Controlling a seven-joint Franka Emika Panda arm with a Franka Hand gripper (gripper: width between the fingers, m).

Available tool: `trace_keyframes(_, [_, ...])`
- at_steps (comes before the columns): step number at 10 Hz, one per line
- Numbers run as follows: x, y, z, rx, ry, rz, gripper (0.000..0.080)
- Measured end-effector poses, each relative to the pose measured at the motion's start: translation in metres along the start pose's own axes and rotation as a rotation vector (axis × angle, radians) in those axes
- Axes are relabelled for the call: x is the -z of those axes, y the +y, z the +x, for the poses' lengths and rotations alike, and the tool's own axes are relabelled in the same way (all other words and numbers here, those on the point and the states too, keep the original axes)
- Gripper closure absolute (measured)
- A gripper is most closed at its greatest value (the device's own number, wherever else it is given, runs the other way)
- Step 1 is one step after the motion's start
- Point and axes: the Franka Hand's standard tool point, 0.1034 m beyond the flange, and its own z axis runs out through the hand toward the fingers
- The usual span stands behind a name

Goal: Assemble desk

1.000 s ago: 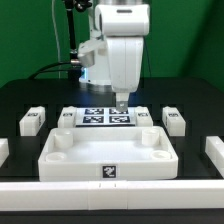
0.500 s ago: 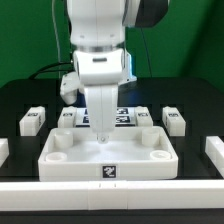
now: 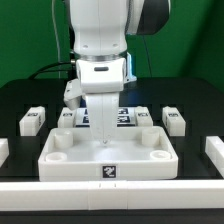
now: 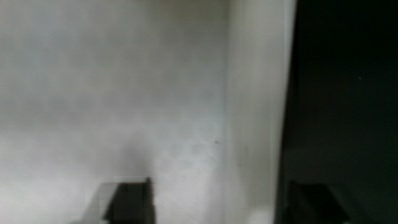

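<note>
The desk's white slab (image 3: 140, 172) lies rim-up at the front centre, with round sockets in its corners. My gripper (image 3: 104, 135) hangs straight down over the slab's far middle part, close to its surface. In the wrist view my gripper (image 4: 222, 203) is open; its two dark fingertips (image 4: 127, 202) stand apart, with the slab's white surface (image 4: 107, 90) and raised rim (image 4: 262, 100) between them and the black table beside the rim. White square legs lie around the slab: one at the exterior view's left (image 3: 33, 121) and one at its right (image 3: 175, 120).
Two more legs (image 3: 68, 118) (image 3: 146, 117) lie just behind the slab, either side of my arm. The marker board (image 3: 126, 114) lies behind, partly hidden by the arm. White parts show at both side edges (image 3: 215, 150). A white strip (image 3: 110, 195) runs along the front edge.
My arm has swung from behind the slab toward the exterior view's left and forward, and has come down over the slab's far middle. In the last half second it sank only slightly.
</note>
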Motion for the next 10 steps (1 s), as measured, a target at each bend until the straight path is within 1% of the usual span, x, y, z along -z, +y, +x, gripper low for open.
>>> trace_keyframes(1, [-0.0001,-0.0001,-0.0001,0.000,0.000,0.000,0.0545])
trace_keyframes(2, [0.0002,0.0003,-0.0001,0.000,0.000,-0.001,0.0718])
trace_keyframes(3, [0.0012,0.0012,-0.0002,0.000,0.000,-0.005,0.0737])
trace_keyframes(10, [0.0016,0.0020,-0.0023,0.007,0.000,-0.008,0.0737])
